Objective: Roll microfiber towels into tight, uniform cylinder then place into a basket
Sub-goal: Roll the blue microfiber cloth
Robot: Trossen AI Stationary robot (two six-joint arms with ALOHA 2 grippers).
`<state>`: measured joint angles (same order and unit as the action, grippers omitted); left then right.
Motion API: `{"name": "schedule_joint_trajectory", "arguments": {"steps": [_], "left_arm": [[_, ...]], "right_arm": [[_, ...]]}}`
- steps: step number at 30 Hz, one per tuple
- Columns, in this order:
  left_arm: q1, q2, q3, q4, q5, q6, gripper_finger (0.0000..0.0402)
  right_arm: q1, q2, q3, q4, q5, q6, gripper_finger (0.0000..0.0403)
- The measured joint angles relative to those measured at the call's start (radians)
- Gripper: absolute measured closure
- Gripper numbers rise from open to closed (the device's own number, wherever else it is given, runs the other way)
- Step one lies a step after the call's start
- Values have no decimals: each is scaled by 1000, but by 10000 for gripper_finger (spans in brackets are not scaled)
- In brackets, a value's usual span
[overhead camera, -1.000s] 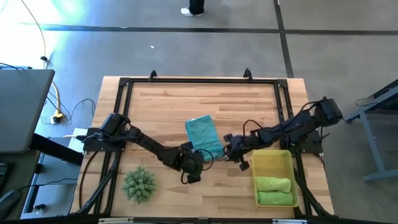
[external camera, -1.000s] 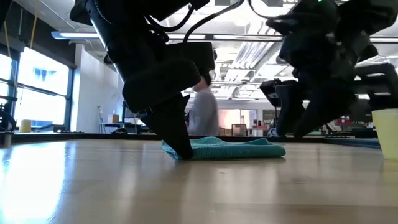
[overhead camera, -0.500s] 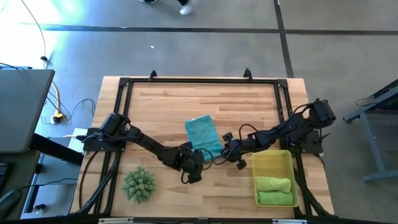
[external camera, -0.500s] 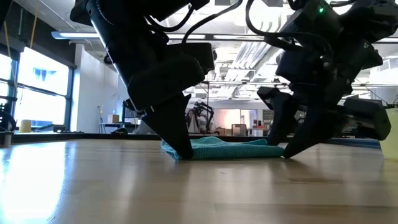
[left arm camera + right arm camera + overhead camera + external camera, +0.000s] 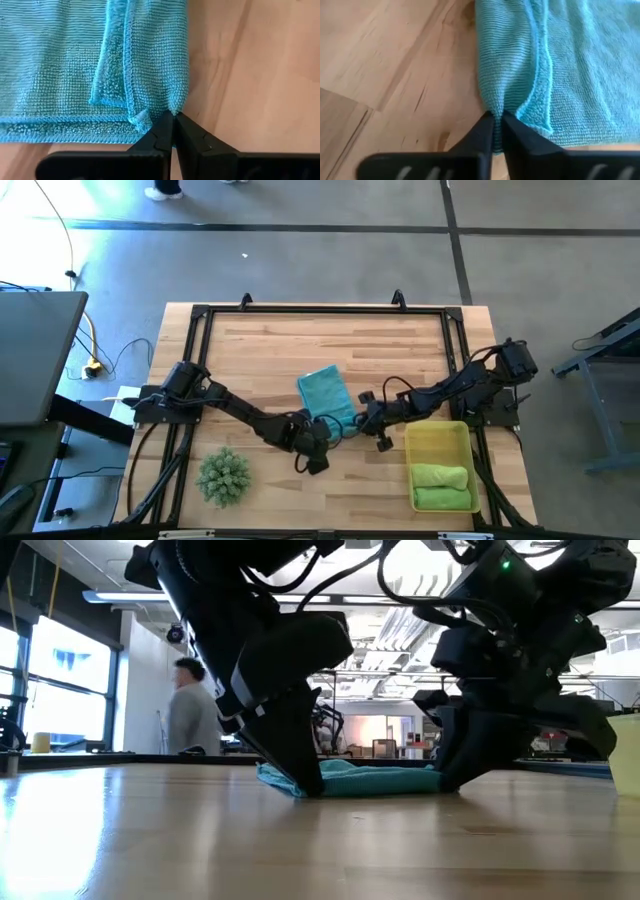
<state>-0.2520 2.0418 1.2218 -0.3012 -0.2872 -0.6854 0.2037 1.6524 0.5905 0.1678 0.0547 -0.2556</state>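
Note:
The teal towel [image 5: 325,392] lies flat on the table's middle, its near edge folded over into a narrow strip [image 5: 155,75]. My left gripper [image 5: 322,432] is shut on the strip's left end. My right gripper [image 5: 358,420] is shut on its right end. The yellow basket [image 5: 440,440] stands at the near right. In it lie a rolled pale yellow-green towel [image 5: 440,477] and a rolled bright green towel [image 5: 442,498]. My left gripper pinches the left end of the towel's folded near edge [image 5: 173,106] between its two fingertips, several layers at a fold. The fingers slant down from the table's near left. The towel lies on the table. My right gripper pinches the right end of the same folded edge [image 5: 495,106] between its two fingertips, at the fold. The fingers slant down from the table's right. The towel stays on the table [image 5: 380,780].
A spiky green plant-like ball [image 5: 222,476] sits at the near left. A black frame [image 5: 320,310] runs round the table top. A person [image 5: 192,705] walks in the room beyond the table. Bare wood lies on the far half.
My right gripper has gone toward the table's left and down to the towel's near right corner, and has shut on the folded edge. My left gripper has stayed shut at the towel's near left end, shifting slightly toward the right.

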Motion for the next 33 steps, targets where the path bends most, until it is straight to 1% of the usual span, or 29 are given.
{"name": "schedule_joint_trajectory", "arguments": {"steps": [2,7,11,16,20,22,25,30,33], "left_arm": [[0,0,0,16,29,-8,397],[0,-10,-1,46,102,-41,397],[3,-31,-3,48,152,-88,397],[5,-54,0,34,178,-184,397],[2,-70,-2,41,188,-218,397],[2,-86,-1,20,181,-234,397],[8,-93,0,-4,162,-285,397],[15,-91,0,-29,146,-360,397],[16,-91,0,-53,116,-382,397]], "right_arm": [[-2,0,0,-3,-11,11,395],[-7,0,6,-13,-80,42,389],[-27,2,39,-77,-223,91,400],[-70,4,96,-167,-420,194,400],[-101,3,138,-197,-526,297,401],[-115,3,146,-211,-553,342,402],[-139,3,153,-212,-563,405,402],[-189,31,153,-213,-532,527,402],[-214,67,154,-206,-528,546,402]]}}
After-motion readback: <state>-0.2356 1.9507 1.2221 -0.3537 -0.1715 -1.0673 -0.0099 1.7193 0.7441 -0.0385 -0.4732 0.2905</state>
